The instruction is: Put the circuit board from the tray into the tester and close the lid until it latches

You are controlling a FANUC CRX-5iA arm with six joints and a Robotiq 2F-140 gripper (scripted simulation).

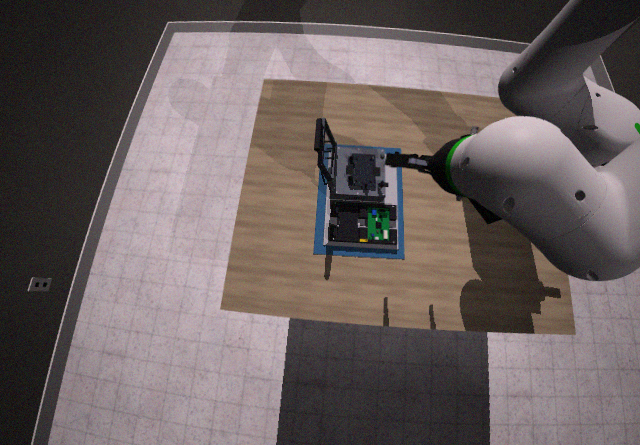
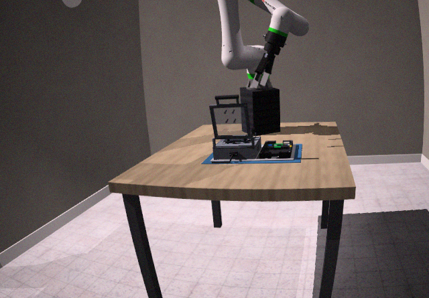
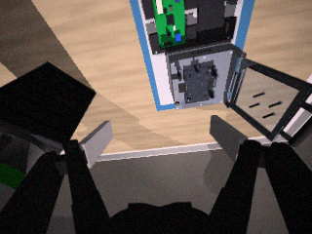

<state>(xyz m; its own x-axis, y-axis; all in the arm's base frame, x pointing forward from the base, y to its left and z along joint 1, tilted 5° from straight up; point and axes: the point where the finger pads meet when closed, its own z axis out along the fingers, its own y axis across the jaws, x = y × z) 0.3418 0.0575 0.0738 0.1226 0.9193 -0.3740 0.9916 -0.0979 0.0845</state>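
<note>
The green circuit board [image 1: 378, 223] [image 2: 277, 145] [image 3: 171, 19] lies face up in one pocket of the black tray [image 1: 343, 225] [image 2: 270, 153] [image 3: 212, 21]; the other pocket is empty. Beside the tray stands the grey tester [image 1: 342, 169] [image 2: 237, 148] [image 3: 197, 80]. Its plate is bare, and its clear lid [image 1: 323, 145] [image 2: 228, 116] [image 3: 265, 99] stands open, nearly upright. My gripper [image 1: 392, 159] [image 2: 259, 81] [image 3: 160, 127] is open and empty. It hangs high above the table, near the tester's back edge, pointing down.
Tray and tester sit on a blue mat [image 1: 319, 223] [image 2: 211, 159] [image 3: 146, 54] in the middle of the wooden table [image 1: 279, 233] [image 2: 242, 180]. The arm's black pedestal [image 2: 260, 109] [image 3: 41, 104] stands right behind them.
</note>
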